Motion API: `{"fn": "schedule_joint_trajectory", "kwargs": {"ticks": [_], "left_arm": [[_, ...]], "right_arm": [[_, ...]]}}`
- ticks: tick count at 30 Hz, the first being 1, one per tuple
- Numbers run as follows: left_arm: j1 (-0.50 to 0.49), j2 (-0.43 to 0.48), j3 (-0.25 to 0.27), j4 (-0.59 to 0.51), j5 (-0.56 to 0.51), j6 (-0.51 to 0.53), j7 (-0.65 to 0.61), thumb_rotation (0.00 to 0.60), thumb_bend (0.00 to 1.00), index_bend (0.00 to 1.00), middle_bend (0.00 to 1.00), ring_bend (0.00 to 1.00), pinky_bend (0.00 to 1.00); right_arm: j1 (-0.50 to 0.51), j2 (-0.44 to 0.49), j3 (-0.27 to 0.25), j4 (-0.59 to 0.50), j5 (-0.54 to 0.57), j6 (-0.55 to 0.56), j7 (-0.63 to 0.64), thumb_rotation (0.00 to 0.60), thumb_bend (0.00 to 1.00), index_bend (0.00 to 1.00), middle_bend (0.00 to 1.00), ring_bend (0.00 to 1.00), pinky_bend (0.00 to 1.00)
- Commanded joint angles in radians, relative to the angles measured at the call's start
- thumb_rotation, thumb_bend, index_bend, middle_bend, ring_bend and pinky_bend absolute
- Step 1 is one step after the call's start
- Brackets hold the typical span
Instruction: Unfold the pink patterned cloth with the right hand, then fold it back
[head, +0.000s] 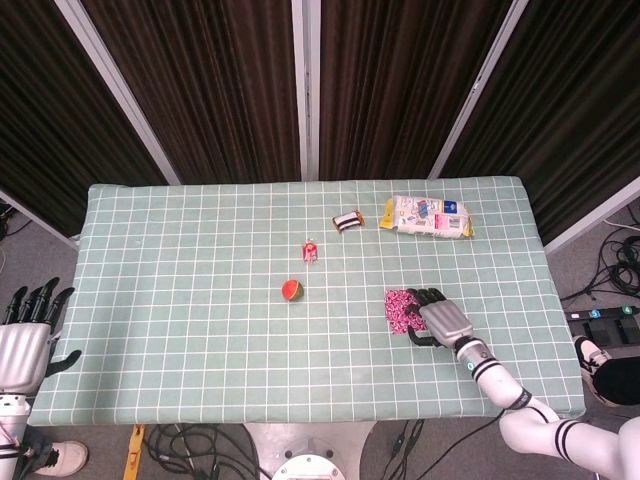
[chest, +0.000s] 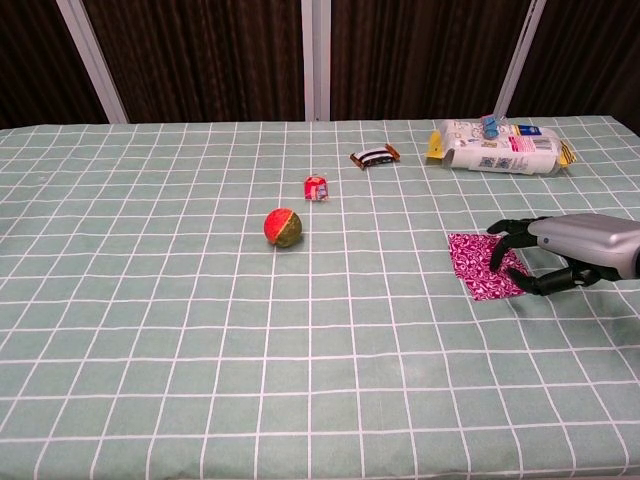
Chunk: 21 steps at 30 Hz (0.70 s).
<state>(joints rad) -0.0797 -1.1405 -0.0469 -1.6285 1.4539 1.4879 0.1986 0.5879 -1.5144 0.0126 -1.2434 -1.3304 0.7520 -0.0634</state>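
The pink patterned cloth (head: 400, 308) (chest: 480, 265) lies spread flat on the green checked table, right of centre, longer toward the near edge than before. My right hand (head: 438, 318) (chest: 560, 250) sits at its right edge with fingers apart and curved; the fingertips (chest: 505, 245) touch the cloth's right side and the thumb hangs by its near right corner. Nothing is pinched that I can see. My left hand (head: 25, 335) hangs off the table's left end, holding nothing, fingers spread, and shows only in the head view.
A red and green ball (head: 292, 290) (chest: 283, 227) and a small red item (head: 311, 250) (chest: 316, 187) lie mid-table. A striped snack bar (head: 347, 220) (chest: 374, 155) and a white packet (head: 427, 217) (chest: 500, 147) lie toward the far right.
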Motion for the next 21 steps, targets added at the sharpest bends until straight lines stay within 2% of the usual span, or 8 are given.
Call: {"fn": "schedule_joint_trajectory", "kwargs": {"ticks": [1, 5, 9, 21], "left_arm": [[0.000, -0.002, 0.001, 0.003, 0.001, 0.000, -0.002, 0.600, 0.00, 0.18, 0.15, 0.12, 0.07], [0.003, -0.004, 0.003, 0.007, 0.002, 0.002, -0.005, 0.600, 0.00, 0.18, 0.15, 0.12, 0.07], [0.004, -0.007, 0.003, 0.012, 0.005, 0.005, -0.010, 0.600, 0.00, 0.18, 0.15, 0.12, 0.07], [0.010, -0.011, 0.007, 0.023, 0.002, 0.006, -0.025, 0.600, 0.00, 0.18, 0.15, 0.12, 0.07]], "right_arm": [[-0.017, 0.044, -0.027, -0.063, -0.017, 0.021, -0.030, 0.182, 0.50, 0.29, 0.00, 0.00, 0.00], [-0.023, 0.084, -0.031, -0.121, -0.017, 0.039, -0.052, 0.178, 0.50, 0.30, 0.00, 0.00, 0.00], [-0.019, 0.089, -0.006, -0.125, 0.008, 0.051, -0.063, 0.178, 0.50, 0.30, 0.00, 0.00, 0.00], [0.009, 0.006, 0.025, -0.006, 0.067, 0.022, -0.094, 0.177, 0.50, 0.30, 0.00, 0.00, 0.00]]}}
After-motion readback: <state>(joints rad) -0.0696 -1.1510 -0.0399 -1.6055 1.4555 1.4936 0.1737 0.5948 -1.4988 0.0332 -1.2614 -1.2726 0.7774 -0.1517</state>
